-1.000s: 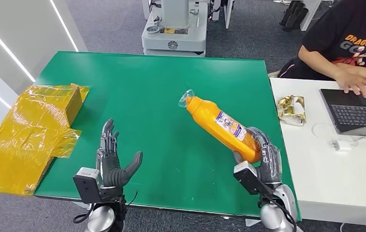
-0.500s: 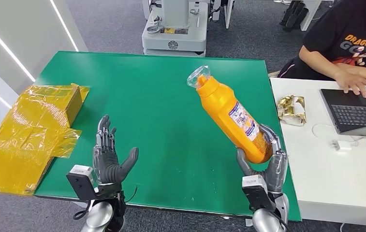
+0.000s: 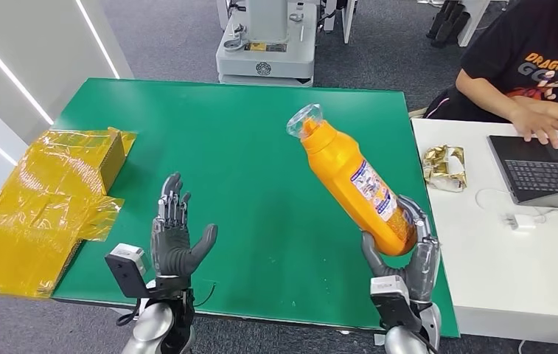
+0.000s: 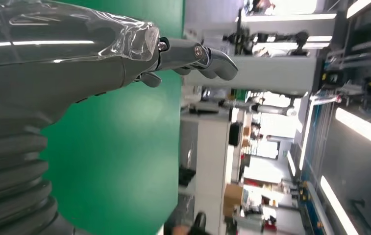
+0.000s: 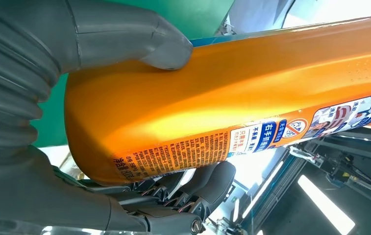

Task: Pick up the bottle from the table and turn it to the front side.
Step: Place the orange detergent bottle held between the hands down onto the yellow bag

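Observation:
An orange bottle (image 3: 352,179) with a printed label and a clear-wrapped cap is lifted off the green table (image 3: 246,125), tilted with its cap up and toward the far side. My right hand (image 3: 402,254) grips its base near the table's front right corner; in the right wrist view the thumb (image 5: 124,29) presses on the orange bottle (image 5: 232,98) and dark fingers (image 5: 193,188) curl under it. My left hand (image 3: 175,240) is raised at the front left, fingers spread, holding nothing. The left hand (image 4: 75,73) is also seen over the green surface in the left wrist view.
A yellow-wrapped box and plastic sheet (image 3: 47,195) lie at the table's left edge. A white desk (image 3: 497,243) adjoins on the right with a laptop (image 3: 545,169) and a foil packet (image 3: 443,167); a person (image 3: 534,66) sits there. A grey machine base (image 3: 264,51) stands beyond the table.
My right hand has lifted the bottle and swung it from lying low and slanted to steeper, cap higher. My left hand has shifted slightly and stays open.

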